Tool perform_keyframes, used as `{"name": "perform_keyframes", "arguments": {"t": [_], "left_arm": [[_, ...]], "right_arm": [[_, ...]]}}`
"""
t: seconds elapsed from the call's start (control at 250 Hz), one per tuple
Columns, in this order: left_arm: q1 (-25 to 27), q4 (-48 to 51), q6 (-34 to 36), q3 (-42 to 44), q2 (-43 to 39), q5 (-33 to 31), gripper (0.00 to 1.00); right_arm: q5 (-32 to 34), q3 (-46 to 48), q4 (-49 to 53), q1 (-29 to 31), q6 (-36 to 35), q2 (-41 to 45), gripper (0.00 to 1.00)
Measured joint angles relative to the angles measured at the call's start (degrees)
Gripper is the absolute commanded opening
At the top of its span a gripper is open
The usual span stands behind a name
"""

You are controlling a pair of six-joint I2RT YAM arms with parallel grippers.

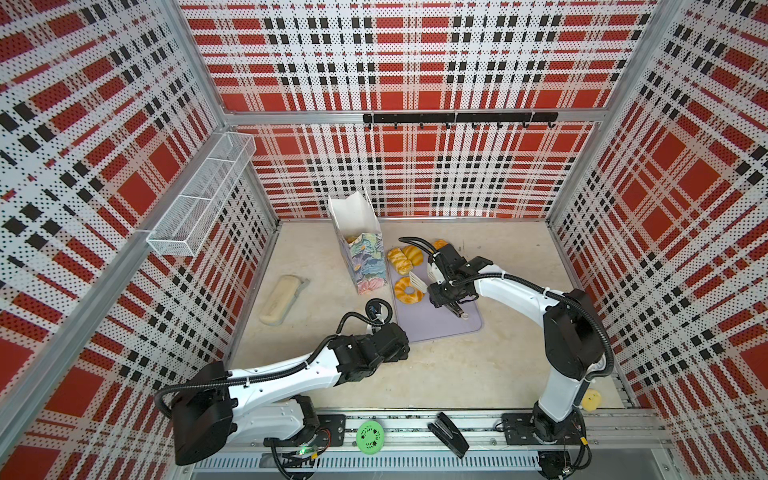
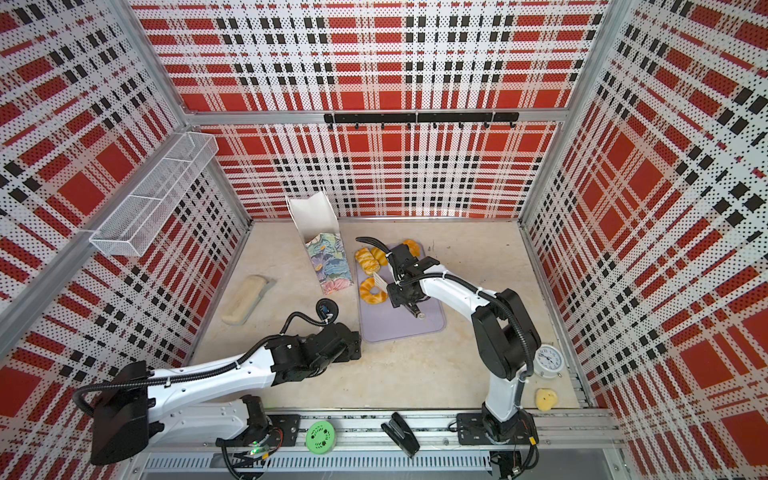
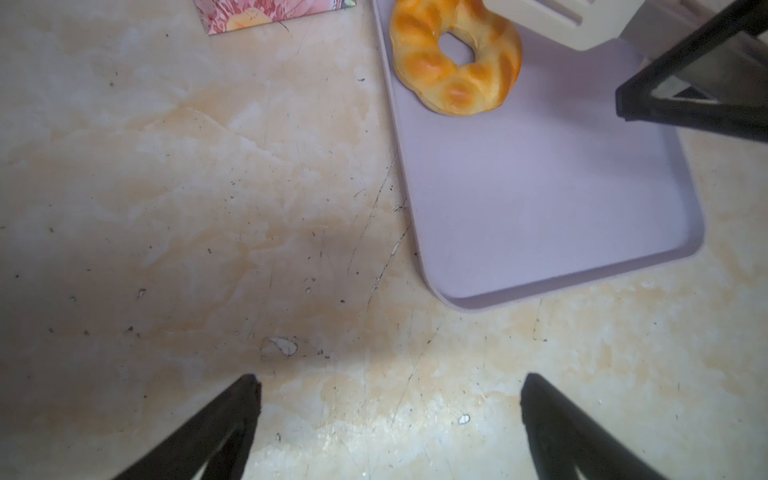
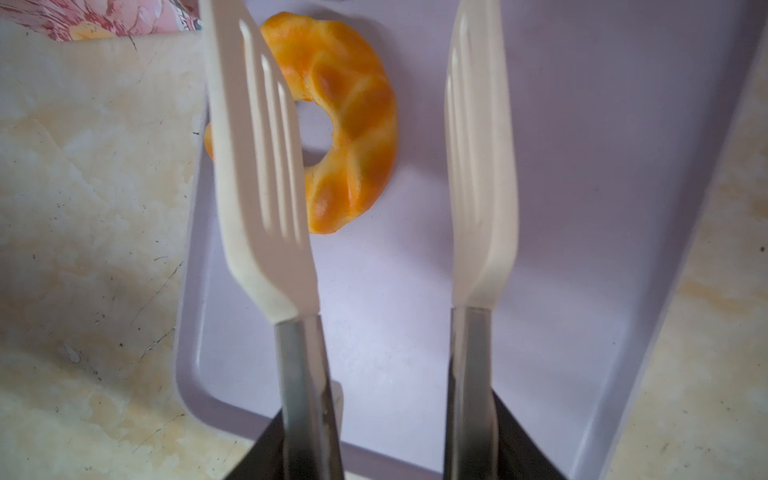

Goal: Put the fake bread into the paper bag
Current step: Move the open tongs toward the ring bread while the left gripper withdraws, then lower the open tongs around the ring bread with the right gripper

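The left arm (image 1: 282,382) and the right arm (image 1: 511,293) have glossy white shells with bulky black joints. A ribbed black cable (image 1: 195,384) runs along each arm, fastened with white zip ties. The left end effector (image 3: 390,386) has black, tapering fingers (image 3: 243,399).

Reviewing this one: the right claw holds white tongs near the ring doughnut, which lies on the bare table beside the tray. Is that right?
Not quite. The ring doughnut lies on the lavender tray itself, not beside it; the right wrist view shows this. The rest stands: the right claw holds the white tongs near it.
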State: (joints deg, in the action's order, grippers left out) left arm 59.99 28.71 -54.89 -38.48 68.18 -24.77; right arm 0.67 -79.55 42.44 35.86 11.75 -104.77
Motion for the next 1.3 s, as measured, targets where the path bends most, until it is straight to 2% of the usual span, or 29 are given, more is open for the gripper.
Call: {"name": "perform_keyframes", "arguments": {"t": [0.26,0.436,0.64,0.888,1.004,1.108,1.301], "left_arm": [[0.0,0.0,0.5,-0.8,2.1,0.7,0.99],[0.0,0.0,0.9,-1.5,2.1,0.8,0.99],[0.0,0.0,1.2,-2.4,2.9,0.9,0.99],[0.0,0.3,2.3,-4.6,4.7,1.7,0.99],[0.0,0.3,2.8,-5.6,5.4,1.9,1.0],[0.0,0.3,3.1,-6.0,5.8,1.9,0.99],[0.1,0.4,3.8,-6.2,6.9,2.1,0.99]], "right_arm": [[0.1,-2.9,3.5,0.0,-2.4,-3.1,0.51],[1.1,-4.1,6.1,0.0,-3.8,-4.4,0.39],[2.6,-5.0,7.7,0.0,-3.9,-5.3,0.36],[4.3,2.4,7.3,0.0,-3.6,0.3,0.34],[4.9,7.0,7.7,-0.3,-3.2,4.4,0.35],[5.0,10.1,8.3,-0.4,-2.7,7.7,0.44],[5.1,12.1,9.4,-0.5,-1.9,12.3,0.51]]}}
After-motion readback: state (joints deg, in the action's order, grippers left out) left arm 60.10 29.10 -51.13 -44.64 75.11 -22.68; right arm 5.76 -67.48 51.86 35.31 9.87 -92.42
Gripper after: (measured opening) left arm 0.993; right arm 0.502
